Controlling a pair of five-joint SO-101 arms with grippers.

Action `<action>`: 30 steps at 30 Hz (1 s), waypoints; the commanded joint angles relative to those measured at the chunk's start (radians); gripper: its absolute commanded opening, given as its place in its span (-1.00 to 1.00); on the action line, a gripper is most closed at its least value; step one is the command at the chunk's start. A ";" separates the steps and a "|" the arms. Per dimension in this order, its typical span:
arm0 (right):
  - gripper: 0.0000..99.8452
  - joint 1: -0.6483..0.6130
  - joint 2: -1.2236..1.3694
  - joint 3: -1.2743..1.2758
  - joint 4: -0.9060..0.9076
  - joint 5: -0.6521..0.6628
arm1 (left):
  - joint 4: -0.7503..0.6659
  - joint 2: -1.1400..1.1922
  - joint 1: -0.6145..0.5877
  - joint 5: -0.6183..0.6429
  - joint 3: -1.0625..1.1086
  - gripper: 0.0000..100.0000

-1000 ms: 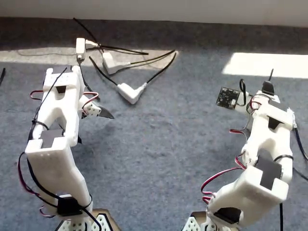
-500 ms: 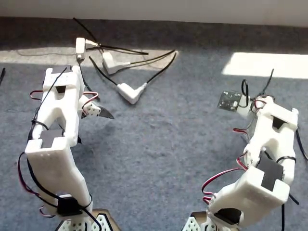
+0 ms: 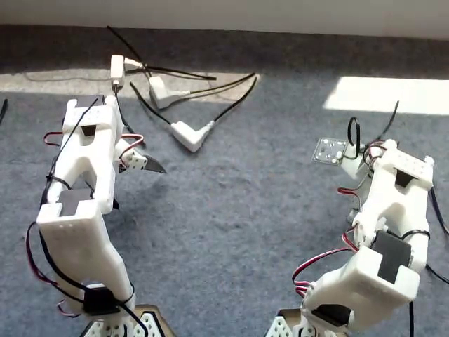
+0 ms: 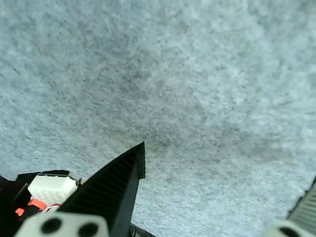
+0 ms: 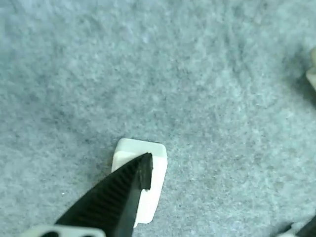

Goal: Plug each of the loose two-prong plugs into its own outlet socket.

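Three white plug pieces on black cords lie on the grey carpet at the back left: one [image 3: 117,69] farthest, one [image 3: 160,90] beside it, one [image 3: 188,135] nearest. My left gripper [image 3: 147,163] stands open just left of the nearest piece, apart from it. In the left wrist view it [image 4: 222,173] is over bare carpet. My right arm [image 3: 389,203] is at the right side. In the right wrist view, my right gripper [image 5: 227,197] is open, and one black fingertip [image 5: 143,170] hovers over a small white block [image 5: 148,192] on the carpet.
Black cords [image 3: 224,88] fan out from the white pieces toward the back. A sunlit patch [image 3: 386,95] marks the carpet at the back right. A pale object [image 5: 312,74] shows at the right wrist view's edge. Open carpet lies between the two arms.
The right arm's wrist has swung and dipped a little, and its camera board has tilted and shifted down. The left arm and the plug pieces have not moved.
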 commanded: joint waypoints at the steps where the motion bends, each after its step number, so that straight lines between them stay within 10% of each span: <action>1: -0.01 0.018 -0.110 0.039 0.054 -0.020 | -0.002 -0.005 0.007 0.000 -0.001 -0.04; 30: -0.01 0.113 -0.102 0.128 -0.012 0.021 | 0.000 -0.005 0.005 0.000 0.001 -0.04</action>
